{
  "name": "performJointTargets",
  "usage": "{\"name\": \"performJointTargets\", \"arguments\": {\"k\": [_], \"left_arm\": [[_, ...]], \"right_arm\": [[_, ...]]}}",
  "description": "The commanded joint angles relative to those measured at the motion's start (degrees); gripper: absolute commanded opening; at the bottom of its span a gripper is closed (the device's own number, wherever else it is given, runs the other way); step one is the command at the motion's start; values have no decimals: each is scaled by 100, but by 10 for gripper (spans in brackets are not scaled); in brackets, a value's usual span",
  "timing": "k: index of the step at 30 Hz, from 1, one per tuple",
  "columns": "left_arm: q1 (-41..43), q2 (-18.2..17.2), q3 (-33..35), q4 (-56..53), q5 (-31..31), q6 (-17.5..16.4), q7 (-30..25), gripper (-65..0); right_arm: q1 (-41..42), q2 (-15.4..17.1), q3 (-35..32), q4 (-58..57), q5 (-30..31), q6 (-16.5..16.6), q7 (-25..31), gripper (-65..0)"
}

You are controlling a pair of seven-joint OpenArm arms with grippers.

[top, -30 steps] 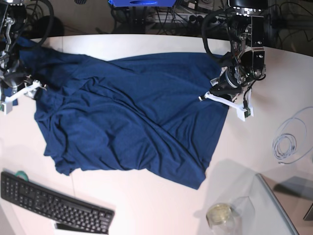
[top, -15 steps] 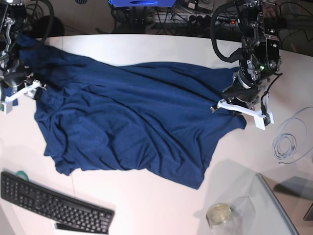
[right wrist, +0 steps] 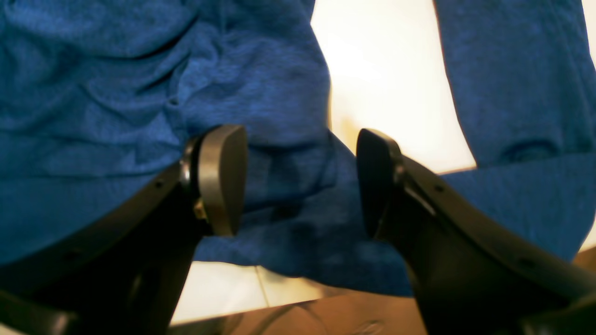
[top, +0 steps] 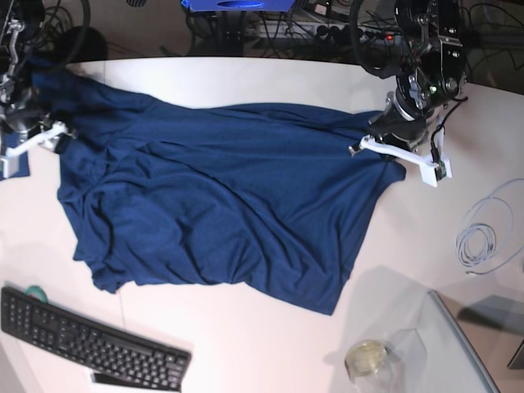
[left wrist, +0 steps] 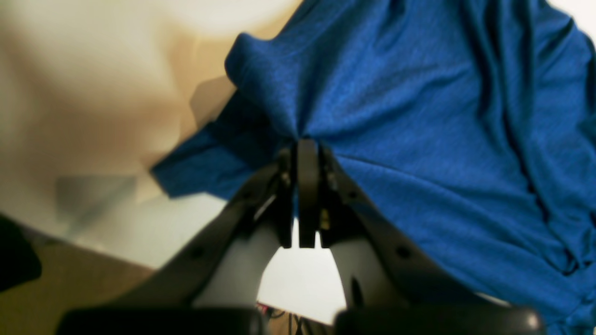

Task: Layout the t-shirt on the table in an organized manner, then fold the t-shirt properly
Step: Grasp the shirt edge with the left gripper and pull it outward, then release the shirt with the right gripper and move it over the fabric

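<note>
Dark navy t-shirt (top: 221, 205) spread over most of white worktop (top: 246, 344), still rumpled w/ diagonal folds, lower corner pointing toward glass jar (top: 367, 358). Left tool (left wrist: 302, 153) pressed together, pinching a bunch of shirt fabric at shirt's far corner on base view's right side; cloth puckers into the closed tips in left wrist view. Right tool (right wrist: 298, 181) spread wide, fingers (right wrist: 221, 177) apart over shirt edge at base view's left side; fabric seen between and behind them, gripping nothing; contact w/ cloth can't be told from blurred view. Black keyboard (top: 86, 340) at near-left corner of worktop, apart from shirt hem; key legends too small to read. Coiled pale cable (top: 479, 241) on worktop at right, well apart from shirt. Glass panel (top: 467, 344) at near-right corner, jar just beside it. No brand, label or print legible on shirt, tools or anything else in view.
</note>
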Motion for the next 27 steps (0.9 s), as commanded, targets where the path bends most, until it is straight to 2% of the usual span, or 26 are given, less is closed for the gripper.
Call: {"name": "performJointTargets", "arguments": {"k": [1, 5, 9, 16, 21, 23, 27], "left_arm": [[64, -32, -24, 116, 23, -32, -99, -650], [275, -32, -24, 116, 41, -32, -99, -650], [345, -32, -24, 107, 41, -32, -108, -650], [354, -32, -24, 90, 41, -32, -108, -650], [354, -32, -24, 90, 41, -32, -108, -650], [363, -32, -24, 81, 41, -32, -108, -650], [398, -32, -24, 72, 41, -32, -108, -650]], "right_arm": [[72, 122, 264, -85, -64, -139, 92, -296], [327, 237, 1020, -789, -64, -157, 426, -296], [546, 632, 1116, -1633, -64, -192, 505, -296], [722, 685, 1143, -2406, -64, -201, 567, -296], [617, 703, 1187, -2362, -64, -201, 822, -296], [485, 694, 1380, -2283, -64, -201, 1015, -296], [450, 703, 1618, -2380, -64, -201, 1059, -296]]}}
